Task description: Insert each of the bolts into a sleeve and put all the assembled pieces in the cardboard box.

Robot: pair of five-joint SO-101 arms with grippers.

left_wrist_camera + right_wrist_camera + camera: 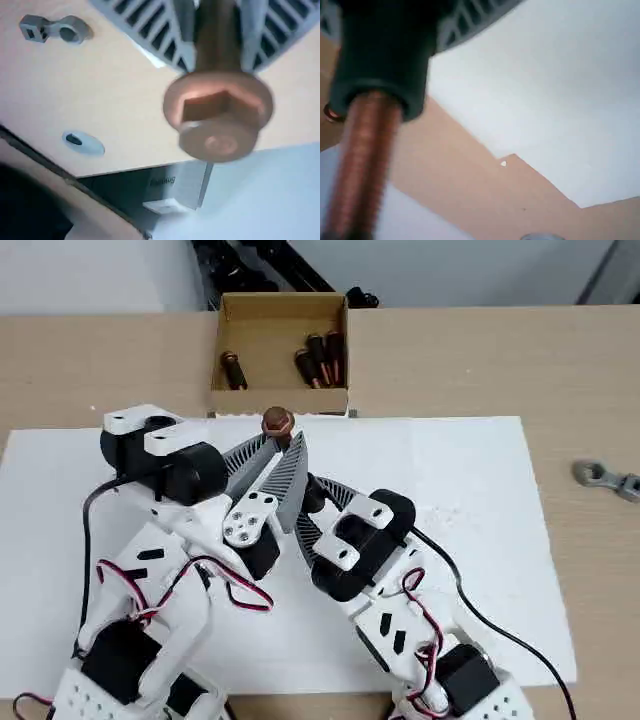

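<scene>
Your left end effector clamps a threaded copper flanged bolt; your right end effector grips its black cylindrical sleeve.

Bare floor runs down the middle of the cardboard box, between one assembled piece at its left and three pieces at its right; a bolt stands just before its front wall.

A copper-brown bolt sits in the left gripper, a black sleeve in the right gripper, both with grey ribbed fingers. Below them lie a white mat and a tan table. Beyond them is a brown cardboard box, and off to the right gripper's side a grey wrench.
</scene>
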